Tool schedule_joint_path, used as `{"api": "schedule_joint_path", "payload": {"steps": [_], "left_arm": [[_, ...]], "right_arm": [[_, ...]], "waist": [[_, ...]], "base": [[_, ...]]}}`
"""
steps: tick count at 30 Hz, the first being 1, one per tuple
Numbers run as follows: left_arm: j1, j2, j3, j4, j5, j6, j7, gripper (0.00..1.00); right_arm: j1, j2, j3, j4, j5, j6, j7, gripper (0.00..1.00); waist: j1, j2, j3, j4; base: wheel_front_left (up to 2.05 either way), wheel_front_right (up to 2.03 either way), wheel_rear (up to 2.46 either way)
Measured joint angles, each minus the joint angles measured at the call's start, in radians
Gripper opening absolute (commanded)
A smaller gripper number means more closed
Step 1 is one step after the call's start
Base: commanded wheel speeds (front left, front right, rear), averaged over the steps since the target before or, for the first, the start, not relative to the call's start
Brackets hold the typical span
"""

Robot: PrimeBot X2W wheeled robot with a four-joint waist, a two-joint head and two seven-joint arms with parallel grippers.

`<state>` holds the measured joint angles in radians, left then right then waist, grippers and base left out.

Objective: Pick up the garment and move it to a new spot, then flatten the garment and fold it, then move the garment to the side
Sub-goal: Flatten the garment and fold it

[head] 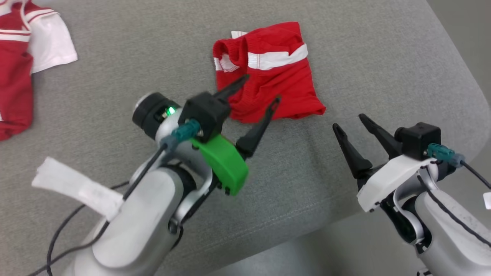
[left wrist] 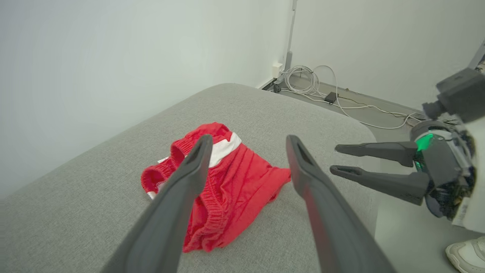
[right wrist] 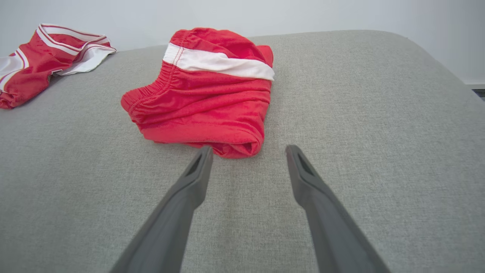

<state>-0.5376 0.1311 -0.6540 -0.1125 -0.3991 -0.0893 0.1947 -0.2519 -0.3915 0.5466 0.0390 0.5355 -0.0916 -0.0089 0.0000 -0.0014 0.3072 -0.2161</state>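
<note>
The garment (head: pixel 268 73), red shorts with a white stripe, lies folded into a compact bundle on the grey cushioned surface (head: pixel 115 88). My left gripper (head: pixel 261 89) hovers open over the near edge of the bundle, its fingers straddling that hem with nothing held. The left wrist view shows the garment (left wrist: pixel 242 178) just beyond the spread left gripper (left wrist: pixel 249 139). My right gripper (head: pixel 349 122) stands open to the right of the garment, apart from it. In the right wrist view the garment (right wrist: pixel 204 102) lies a short way ahead of the open right gripper (right wrist: pixel 248 148).
A second red and white garment (head: pixel 15 65) lies at the far left of the surface, also visible as a jersey (right wrist: pixel 49 53). The cushion's rounded edge (head: pixel 291 230) runs close in front and to the right. Cables (left wrist: pixel 310 81) lie on the floor; a shoe (left wrist: pixel 468 254) stands nearby.
</note>
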Motion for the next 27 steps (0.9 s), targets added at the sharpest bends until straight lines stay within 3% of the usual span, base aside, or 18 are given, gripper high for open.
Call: {"api": "schedule_joint_path", "payload": {"steps": [10,16,27], "left_arm": [[-0.2,-0.024,0.001,0.174,0.008,-0.014,0.08,1.0],[-0.361,-0.04,-0.021,0.302,0.071,-0.018,0.129,1.0],[-0.452,-0.037,-0.059,0.525,0.125,-0.026,0.176,1.0]], "right_arm": [[0.078,0.055,0.02,-0.002,0.0,-0.007,-0.08,1.0],[0.08,0.079,0.041,-0.001,-0.015,-0.009,-0.108,1.0],[0.078,0.13,0.096,0.053,-0.027,-0.003,-0.129,1.0]], "waist": [[0.0,0.0,0.063,-0.076],[0.0,0.0,0.115,-0.102],[0.0,0.0,0.135,-0.172]], "base": [[0.0,0.0,0.0],[0.0,0.0,0.0],[0.0,0.0,0.0]]}}
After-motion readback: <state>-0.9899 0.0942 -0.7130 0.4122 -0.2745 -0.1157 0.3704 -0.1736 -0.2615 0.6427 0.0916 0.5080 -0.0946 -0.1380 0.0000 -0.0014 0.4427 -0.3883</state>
